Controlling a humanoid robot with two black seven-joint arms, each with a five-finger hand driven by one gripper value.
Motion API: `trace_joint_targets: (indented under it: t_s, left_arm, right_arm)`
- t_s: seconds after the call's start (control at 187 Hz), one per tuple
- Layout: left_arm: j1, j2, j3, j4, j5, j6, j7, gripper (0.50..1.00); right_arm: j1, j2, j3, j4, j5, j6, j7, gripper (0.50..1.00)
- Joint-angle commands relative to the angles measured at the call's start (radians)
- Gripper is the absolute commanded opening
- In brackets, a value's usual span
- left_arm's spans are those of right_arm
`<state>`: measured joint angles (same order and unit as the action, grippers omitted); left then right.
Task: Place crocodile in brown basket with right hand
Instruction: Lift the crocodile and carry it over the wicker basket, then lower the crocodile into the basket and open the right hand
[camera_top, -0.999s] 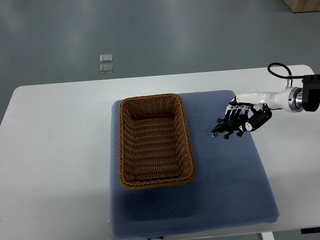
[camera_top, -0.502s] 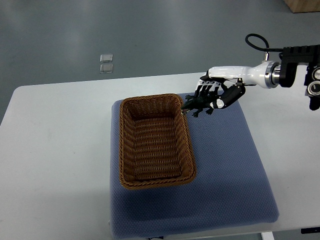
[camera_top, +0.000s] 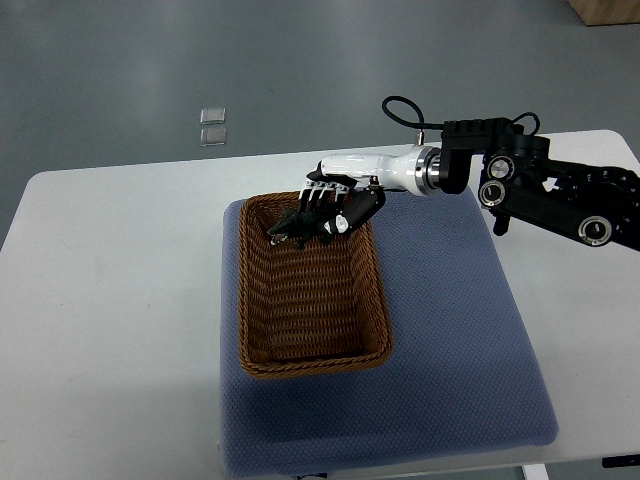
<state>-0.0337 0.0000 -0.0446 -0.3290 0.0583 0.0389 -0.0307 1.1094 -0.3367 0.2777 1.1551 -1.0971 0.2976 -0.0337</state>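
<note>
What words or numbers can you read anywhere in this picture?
None can be read.
The brown basket, blue mat, white table, crocodile and right robot hand show no words, numbers or signs.
A small dark mark on the table's near right edge is too small to read.

One camera, steeply down onto table (camera_top: 120, 300)

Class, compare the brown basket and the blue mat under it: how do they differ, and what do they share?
The basket is brown wicker; the mat is blue fabric. The basket has raised walls; the mat lies flat. The mat is larger; the basket covers only its left part. Both are rounded rectangles on the white table.
</note>
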Motion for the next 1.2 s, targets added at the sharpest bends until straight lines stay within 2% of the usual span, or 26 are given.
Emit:
trace_joint_targets:
  t_s: [0.0,0.369,0.716,0.833,0.897,0.935,1.026,1.127,1.196]
  left_arm:
    - [0.000,0.000,0.000,-0.001,0.000,-0.001,0.000,1.000]
    - [0.000,0.000,0.000,-0.001,0.000,-0.001,0.000,1.000]
    - [0.000,0.000,0.000,0.001,0.000,-0.001,0.000,1.000]
    - [0.000,0.000,0.000,0.001,0.000,-0.001,0.000,1.000]
    - [0.000,0.000,-0.001,0.002,0.000,-0.001,0.000,1.000]
    - [0.000,0.000,0.000,0.002,0.000,-0.001,0.000,1.000]
    - [0.000,0.000,0.000,0.002,0.000,-0.001,0.000,1.000]
    - [0.000,0.000,-0.001,0.002,0.000,-0.001,0.000,1.000]
    - [0.000,0.000,0.000,0.002,0.000,-0.001,0.000,1.000]
  right_arm:
    - [-0.011,0.033,-0.009,-0.026,-0.001,-0.009,0.001,0.500]
    - [-0.072,0.094,-0.028,-0.075,-0.021,-0.025,0.003,0.500]
    - [-0.099,0.096,-0.026,-0.097,-0.036,-0.026,0.003,0.502]
    - [-0.103,0.107,-0.028,-0.097,-0.036,-0.025,0.003,0.545]
    - [-0.106,0.111,-0.026,-0.097,-0.036,-0.025,0.003,0.607]
    - [-0.105,0.111,-0.026,-0.097,-0.035,-0.023,0.003,0.666]
    - [-0.105,0.111,-0.026,-0.097,-0.035,-0.021,0.003,0.739]
    - [-0.105,0.111,-0.025,-0.097,-0.033,-0.018,0.003,0.758]
    - [-0.105,0.110,-0.025,-0.097,-0.033,-0.017,0.003,0.803]
